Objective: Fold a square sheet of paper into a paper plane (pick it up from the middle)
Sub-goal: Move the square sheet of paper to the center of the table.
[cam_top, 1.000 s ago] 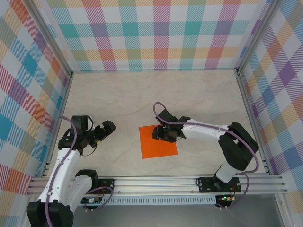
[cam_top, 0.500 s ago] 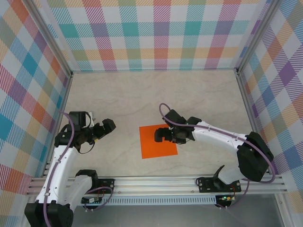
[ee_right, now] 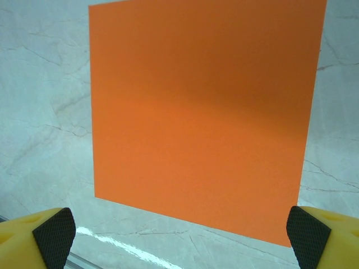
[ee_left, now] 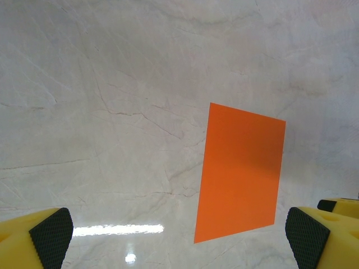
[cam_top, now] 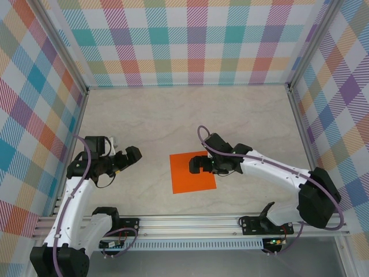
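Observation:
The square sheet of paper (cam_top: 190, 176) lies flat and unfolded on the marble table, bright orange, near the front middle. My right gripper (cam_top: 195, 165) hangs over the sheet's upper right part, open, nothing between its fingers; in the right wrist view the sheet (ee_right: 202, 112) spreads out below the wide-apart pads (ee_right: 55, 232). My left gripper (cam_top: 130, 156) is open to the left of the sheet, apart from it. From the left wrist camera the sheet (ee_left: 241, 176) lies ahead to the right, between the spread fingertips (ee_left: 51, 235).
Checked walls enclose the table on three sides. An aluminium rail (cam_top: 190, 222) runs along the front edge, close below the sheet. Bare marble surface (cam_top: 190, 118) stretches behind the sheet and to both sides.
The right gripper opened wide and its arm swung outward to the right, while the gripper stayed over the sheet. The left gripper barely shifted. The sheet has not moved.

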{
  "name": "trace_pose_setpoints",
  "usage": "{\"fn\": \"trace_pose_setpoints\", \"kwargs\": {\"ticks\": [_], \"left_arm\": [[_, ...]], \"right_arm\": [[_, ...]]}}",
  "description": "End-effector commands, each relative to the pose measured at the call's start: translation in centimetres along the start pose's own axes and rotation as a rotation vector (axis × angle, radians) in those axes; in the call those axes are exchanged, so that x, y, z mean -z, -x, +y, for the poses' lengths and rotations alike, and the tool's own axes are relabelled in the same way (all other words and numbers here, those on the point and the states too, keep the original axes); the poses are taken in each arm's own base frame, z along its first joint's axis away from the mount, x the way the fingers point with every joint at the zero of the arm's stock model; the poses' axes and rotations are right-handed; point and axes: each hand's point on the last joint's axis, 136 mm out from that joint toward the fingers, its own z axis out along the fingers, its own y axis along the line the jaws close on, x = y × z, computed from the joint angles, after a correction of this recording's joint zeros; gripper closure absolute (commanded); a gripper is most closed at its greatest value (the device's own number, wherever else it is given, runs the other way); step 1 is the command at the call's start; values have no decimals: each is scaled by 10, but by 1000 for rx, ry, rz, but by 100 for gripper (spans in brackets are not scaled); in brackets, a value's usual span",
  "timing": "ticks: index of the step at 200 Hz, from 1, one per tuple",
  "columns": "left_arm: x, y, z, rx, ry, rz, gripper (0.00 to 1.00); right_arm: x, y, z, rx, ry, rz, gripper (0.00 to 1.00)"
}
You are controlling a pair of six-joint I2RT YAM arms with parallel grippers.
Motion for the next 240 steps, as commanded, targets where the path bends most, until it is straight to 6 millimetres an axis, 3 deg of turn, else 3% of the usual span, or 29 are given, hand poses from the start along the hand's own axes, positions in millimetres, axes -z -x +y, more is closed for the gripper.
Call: {"fn": "trace_pose_setpoints", "kwargs": {"ticks": [1,18,62,111,174,203,240], "left_arm": [[1,-5,-9,-21,-39,34,0],[1,-5,-10,-19,-46,32,0],[-8,-11,-18,-4,-68,54,0],[-47,-22,-23,-38,-6,51,0],[-82,-28,-42,-111,-33,59,0],[-94,-30,-39,-124,-9,81,0],[-106,-33,-41,-126,-16,95,0]], "right_arm": [[-9,0,10,22,41,39,0],[-17,1,11,30,22,69,0],[-45,1,8,31,-18,167,15],[-83,10,9,23,-30,224,23],[-110,47,8,-2,-21,219,25],[-122,58,-11,-90,-51,211,26],[-121,54,-45,-232,-116,174,27]]}}
